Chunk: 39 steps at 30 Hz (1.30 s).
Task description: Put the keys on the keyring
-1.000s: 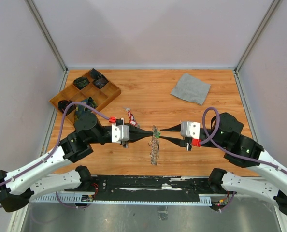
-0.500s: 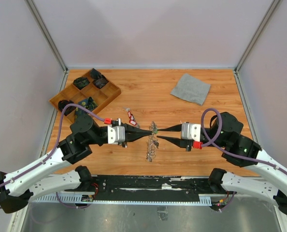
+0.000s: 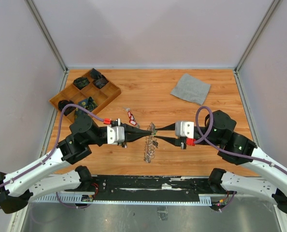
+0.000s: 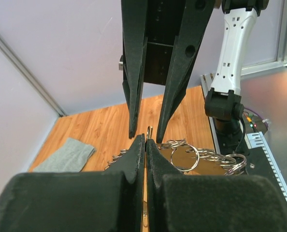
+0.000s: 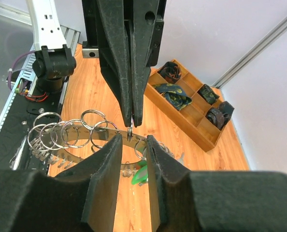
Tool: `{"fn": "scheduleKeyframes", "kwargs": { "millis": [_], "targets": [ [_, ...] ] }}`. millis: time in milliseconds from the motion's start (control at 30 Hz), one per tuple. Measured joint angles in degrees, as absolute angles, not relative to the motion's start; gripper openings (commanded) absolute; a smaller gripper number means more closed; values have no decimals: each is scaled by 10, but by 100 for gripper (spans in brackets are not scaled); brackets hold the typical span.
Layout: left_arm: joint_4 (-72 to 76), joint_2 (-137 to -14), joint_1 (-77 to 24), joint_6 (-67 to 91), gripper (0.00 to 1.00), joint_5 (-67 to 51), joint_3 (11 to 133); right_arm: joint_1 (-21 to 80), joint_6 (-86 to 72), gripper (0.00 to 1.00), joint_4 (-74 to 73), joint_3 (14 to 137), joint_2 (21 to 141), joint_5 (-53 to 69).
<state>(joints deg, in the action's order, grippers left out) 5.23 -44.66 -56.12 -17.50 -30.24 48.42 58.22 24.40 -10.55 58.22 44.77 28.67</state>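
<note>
My left gripper (image 3: 152, 130) is shut on one small split ring (image 4: 149, 131) of the keyring (image 3: 150, 146), a thin silver band fringed with many small rings. The keyring hangs from the jaws down toward the table. My right gripper (image 3: 157, 135) is open, with its fingers on either side of that small ring and the left fingertips (image 5: 132, 113). The band shows below in the right wrist view (image 5: 80, 140). A key with a green tag (image 5: 142, 173) hangs under the band. A key with a red tag (image 3: 131, 116) lies on the table behind the left gripper.
A wooden compartment tray (image 3: 85, 94) with dark items stands at the back left and also shows in the right wrist view (image 5: 196, 104). A grey cloth square (image 3: 190, 88) lies at the back right. The table's near edge is a black rail (image 3: 148, 183).
My right gripper has moved left, bringing its open fingers around the left gripper's tip. The hanging keyring has swung slightly left. The left gripper has stayed shut.
</note>
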Motion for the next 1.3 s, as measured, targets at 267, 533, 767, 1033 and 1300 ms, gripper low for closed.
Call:
{"fn": "scheduleKeyframes", "kwargs": {
  "millis": [267, 533, 767, 1033, 1300],
  "targets": [
    [46, -447, -561, -175, 1, -303, 484, 582, 231, 15, -110, 582, 467, 298],
    [46, -447, -561, -175, 1, -303, 484, 582, 219, 1, -110, 582, 466, 300],
    [50, -447, -561, -173, 26, -303, 484, 582, 204, 1, -107, 582, 465, 298],
    [74, -445, -561, -166, 28, -300, 480, 582, 199, 1, -106, 582, 462, 299],
    [78, -446, -561, -164, 28, -301, 478, 582, 199, 1, -95, 582, 449, 298]
  ]
}}
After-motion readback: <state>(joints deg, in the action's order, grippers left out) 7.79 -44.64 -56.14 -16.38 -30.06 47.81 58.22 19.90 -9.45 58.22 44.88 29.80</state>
